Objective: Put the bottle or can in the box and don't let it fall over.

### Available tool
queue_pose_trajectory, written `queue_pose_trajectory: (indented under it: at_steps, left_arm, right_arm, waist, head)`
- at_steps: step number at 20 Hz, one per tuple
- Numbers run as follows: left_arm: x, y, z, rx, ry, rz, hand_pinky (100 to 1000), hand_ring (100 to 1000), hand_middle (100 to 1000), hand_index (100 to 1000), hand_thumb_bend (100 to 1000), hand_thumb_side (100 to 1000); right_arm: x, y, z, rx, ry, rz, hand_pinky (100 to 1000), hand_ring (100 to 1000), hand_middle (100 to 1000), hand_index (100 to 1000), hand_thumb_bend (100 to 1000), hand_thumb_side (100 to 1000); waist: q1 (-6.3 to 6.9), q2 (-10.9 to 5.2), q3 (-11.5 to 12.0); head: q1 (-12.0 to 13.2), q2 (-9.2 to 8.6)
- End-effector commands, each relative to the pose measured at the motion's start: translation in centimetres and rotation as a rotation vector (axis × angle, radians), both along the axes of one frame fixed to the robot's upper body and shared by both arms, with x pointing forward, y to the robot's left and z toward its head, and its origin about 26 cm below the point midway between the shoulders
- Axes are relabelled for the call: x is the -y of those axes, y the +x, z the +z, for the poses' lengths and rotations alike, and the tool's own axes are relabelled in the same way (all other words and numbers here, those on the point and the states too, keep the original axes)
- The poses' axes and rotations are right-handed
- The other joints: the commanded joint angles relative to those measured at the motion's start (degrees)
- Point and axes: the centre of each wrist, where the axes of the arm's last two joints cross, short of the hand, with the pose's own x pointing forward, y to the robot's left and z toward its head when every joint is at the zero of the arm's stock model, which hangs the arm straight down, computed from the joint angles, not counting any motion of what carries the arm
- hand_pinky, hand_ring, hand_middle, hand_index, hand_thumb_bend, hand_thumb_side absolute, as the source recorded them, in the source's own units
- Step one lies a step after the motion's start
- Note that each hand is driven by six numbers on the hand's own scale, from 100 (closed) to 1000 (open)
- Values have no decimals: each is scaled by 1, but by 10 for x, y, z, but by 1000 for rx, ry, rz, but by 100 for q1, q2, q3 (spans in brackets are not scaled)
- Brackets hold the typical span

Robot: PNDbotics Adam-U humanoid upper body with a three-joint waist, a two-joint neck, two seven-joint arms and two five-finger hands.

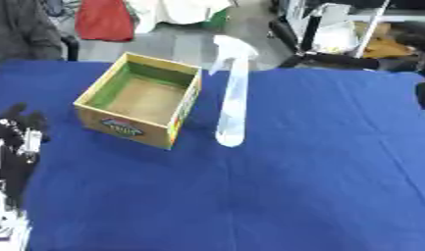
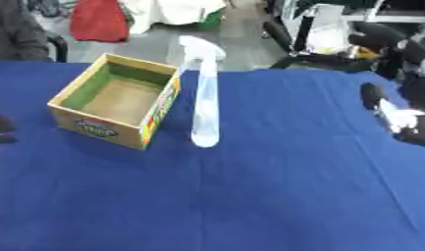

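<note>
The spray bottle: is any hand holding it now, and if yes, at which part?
Nothing is held. The spray bottle stands alone beside the box; the left hand and the right hand are apart from it.

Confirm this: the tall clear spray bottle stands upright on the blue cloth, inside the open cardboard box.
Not quite. The tall clear spray bottle stands upright on the blue cloth, but outside the open cardboard box, just to its right. The left eye view shows the box empty.
</note>
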Motion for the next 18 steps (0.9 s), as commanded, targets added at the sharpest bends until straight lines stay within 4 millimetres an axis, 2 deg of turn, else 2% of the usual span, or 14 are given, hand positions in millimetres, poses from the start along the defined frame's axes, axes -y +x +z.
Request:
queue_pose_trajectory:
  at_steps: [1,5,9,15,18]
  left_arm:
    - [2,3,8,23,11,-27,613,654,604,882,393,726]
    - [5,4,9,26,15,-51,612,654,603,882,396,728]
    - [11,7,11,27,23,-88,612,654,603,882,399,729]
    - [17,11,15,35,32,-137,612,654,602,882,402,729]
    - [20,13,16,37,35,-154,612,653,601,882,404,729]
  right_arm:
    - [21,19,16,-4,-98,-25,804,1000,1000,1000,100,389]
    - [15,46,23,0,-157,1,822,1000,1000,1000,100,356]
    - [-5,68,25,6,-284,34,840,1000,1000,1000,100,353]
    - [-40,91,19,-7,-349,91,849,1000,1000,1000,100,409]
    - [-53,97,18,-13,-361,122,854,1000,1000,1000,100,470]
  waist:
    - [-1,-14,65]
    - [-13,10,233]
    - [-34,37,479]
    - [-71,87,838]
    - [-94,109,968]
  head:
    - [-207,-124]
    - [-437,-186]
    - [-699,-236]
    - [-1046,-279]
    - [-1174,-306]
